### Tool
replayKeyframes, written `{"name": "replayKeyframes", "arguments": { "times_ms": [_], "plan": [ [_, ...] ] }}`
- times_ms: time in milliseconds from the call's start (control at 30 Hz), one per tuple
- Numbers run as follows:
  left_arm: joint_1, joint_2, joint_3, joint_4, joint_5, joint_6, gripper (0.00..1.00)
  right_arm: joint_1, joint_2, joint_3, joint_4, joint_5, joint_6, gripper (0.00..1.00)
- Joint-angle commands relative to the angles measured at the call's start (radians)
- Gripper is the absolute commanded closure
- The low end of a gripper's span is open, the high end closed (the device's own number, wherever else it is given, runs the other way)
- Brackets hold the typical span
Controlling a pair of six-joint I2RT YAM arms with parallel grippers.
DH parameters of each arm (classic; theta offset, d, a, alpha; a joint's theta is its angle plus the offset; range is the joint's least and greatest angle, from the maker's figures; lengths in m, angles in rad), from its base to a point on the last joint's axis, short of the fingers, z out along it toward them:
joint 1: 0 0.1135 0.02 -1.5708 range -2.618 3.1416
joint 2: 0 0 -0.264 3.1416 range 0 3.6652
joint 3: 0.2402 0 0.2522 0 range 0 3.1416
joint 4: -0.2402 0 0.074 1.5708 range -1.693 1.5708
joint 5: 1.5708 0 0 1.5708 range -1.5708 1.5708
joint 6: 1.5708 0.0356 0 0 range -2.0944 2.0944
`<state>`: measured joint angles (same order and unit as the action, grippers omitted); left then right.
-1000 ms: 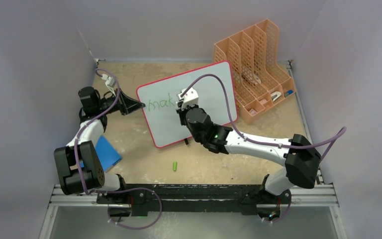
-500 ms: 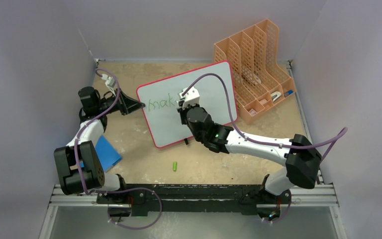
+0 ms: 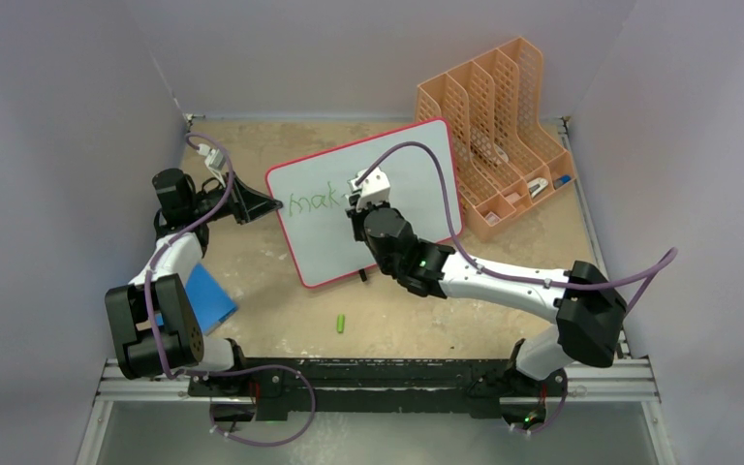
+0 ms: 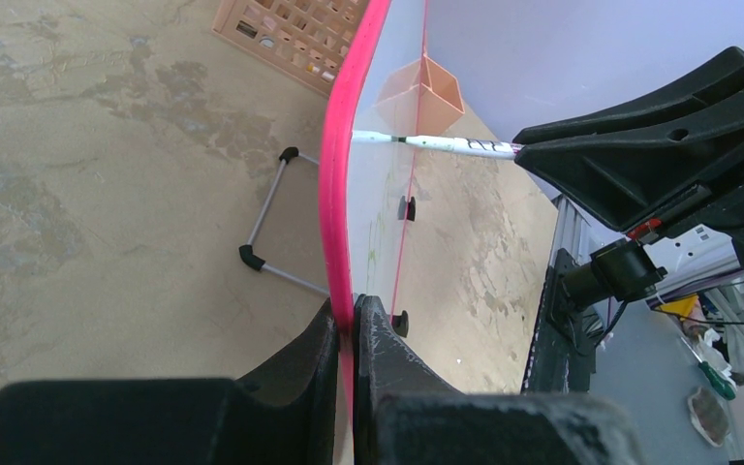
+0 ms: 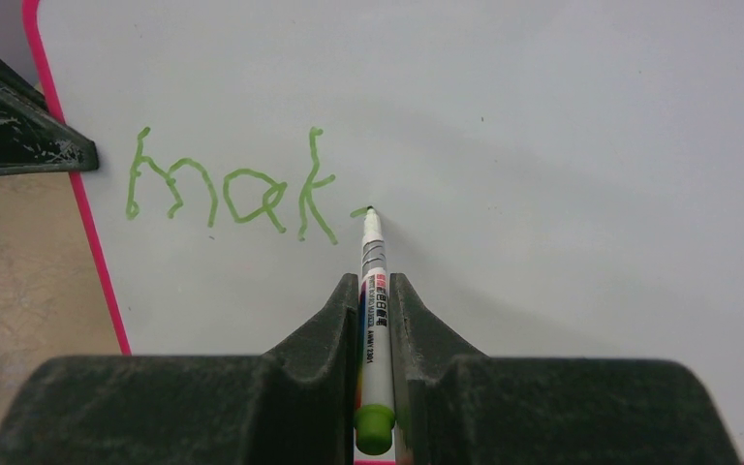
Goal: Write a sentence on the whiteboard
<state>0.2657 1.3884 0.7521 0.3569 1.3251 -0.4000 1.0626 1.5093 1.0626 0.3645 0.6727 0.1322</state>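
The whiteboard (image 3: 417,170), white with a pink-red rim, stands tilted in the table's middle. My left gripper (image 3: 273,204) is shut on its left rim (image 4: 336,194), the fingers (image 4: 387,363) pinching the pink edge. My right gripper (image 3: 356,205) is shut on a white marker (image 5: 373,291) with a green end, its tip touching the board (image 5: 562,145). The sentence (image 5: 228,189) reads "mak" in green, with a short new stroke at the marker tip. The green letters also show in the top view (image 3: 310,201).
An orange file organizer (image 3: 489,136) stands at the back right, close behind the board. A blue pad (image 3: 208,295) lies at the left by my left arm. A green marker cap (image 3: 342,323) lies on the table in front of the board.
My right gripper has shifted slightly up and right along the board with the marker. The left arm and the board have not moved.
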Motion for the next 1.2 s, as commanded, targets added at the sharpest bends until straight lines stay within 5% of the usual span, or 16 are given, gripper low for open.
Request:
{"name": "replayKeyframes", "arguments": {
  "times_ms": [0, 1167],
  "plan": [
    [-0.023, -0.016, 0.013, -0.004, 0.022, 0.039, 1.00, -0.025, -0.027, 0.017, 0.013, 0.061, 0.004, 1.00],
    [-0.025, -0.016, 0.016, -0.007, 0.019, 0.043, 1.00, -0.023, 0.025, 0.079, 0.055, -0.064, -0.056, 1.00]
  ]
}}
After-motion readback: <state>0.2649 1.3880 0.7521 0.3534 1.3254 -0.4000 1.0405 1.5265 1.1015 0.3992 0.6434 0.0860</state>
